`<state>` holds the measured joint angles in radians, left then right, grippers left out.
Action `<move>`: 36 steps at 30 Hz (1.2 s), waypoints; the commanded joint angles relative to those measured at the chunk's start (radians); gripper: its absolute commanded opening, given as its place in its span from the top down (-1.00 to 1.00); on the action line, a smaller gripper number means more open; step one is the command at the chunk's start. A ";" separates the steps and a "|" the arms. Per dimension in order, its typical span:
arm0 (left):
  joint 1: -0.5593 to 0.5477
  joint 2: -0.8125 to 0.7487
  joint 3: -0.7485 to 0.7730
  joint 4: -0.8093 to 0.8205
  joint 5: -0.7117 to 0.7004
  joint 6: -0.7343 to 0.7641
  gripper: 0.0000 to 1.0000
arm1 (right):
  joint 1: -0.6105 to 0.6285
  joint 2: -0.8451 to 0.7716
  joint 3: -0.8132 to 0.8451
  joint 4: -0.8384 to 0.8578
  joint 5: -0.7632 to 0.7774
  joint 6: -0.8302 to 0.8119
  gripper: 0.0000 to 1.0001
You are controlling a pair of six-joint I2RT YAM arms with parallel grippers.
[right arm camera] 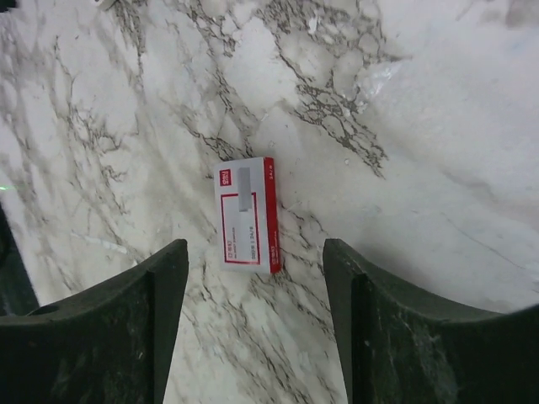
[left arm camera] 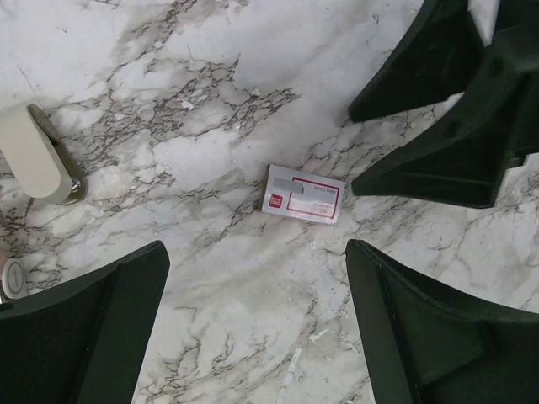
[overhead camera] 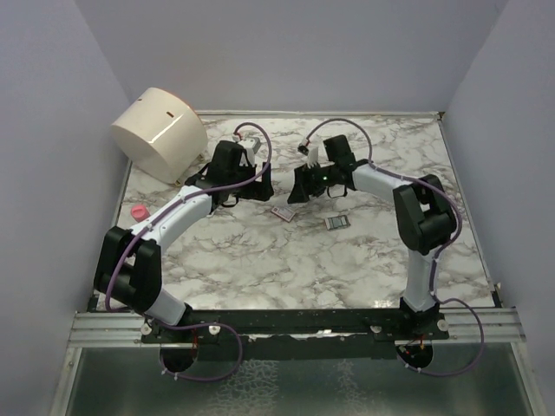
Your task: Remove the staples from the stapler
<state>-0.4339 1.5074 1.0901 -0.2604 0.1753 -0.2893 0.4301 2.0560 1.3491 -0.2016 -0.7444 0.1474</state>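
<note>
L pincer wide open, empty; R pincer part open, empty, over staple box. Skip box; square L on prob. stapler.

Two robot arms reach over one marble table: the left arm at the lower left of the overhead view and the right arm at the right. Each arm ends in one gripper, making two: the left gripper and the right gripper. Each gripper has two dark fingers, four in all.

Two small flat boxes lie near the centre of the overhead view: one red-and-white box and one greyer box. One large cream drum sits at the upper left. One small pink cap lies at the left edge. One cream stapler, only partly seen, is at the left edge of the left wrist view.
</note>
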 commanded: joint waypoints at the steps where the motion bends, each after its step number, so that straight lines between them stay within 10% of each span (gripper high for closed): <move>1: 0.001 0.014 -0.032 0.040 0.076 -0.042 -0.78 | -0.007 -0.219 -0.037 -0.128 0.125 -0.540 -0.34; 8: 0.000 0.063 -0.046 0.075 0.184 -0.101 -0.78 | -0.123 -0.319 -0.147 -0.345 0.036 -1.170 -0.55; 36: 0.011 0.100 -0.071 0.100 0.237 -0.119 -0.78 | -0.229 -0.258 -0.261 -0.454 -0.056 -1.452 -0.35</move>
<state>-0.4313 1.5986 1.0119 -0.1875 0.3786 -0.3992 0.2016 1.7859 1.1053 -0.6514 -0.7769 -1.2663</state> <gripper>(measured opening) 0.891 0.686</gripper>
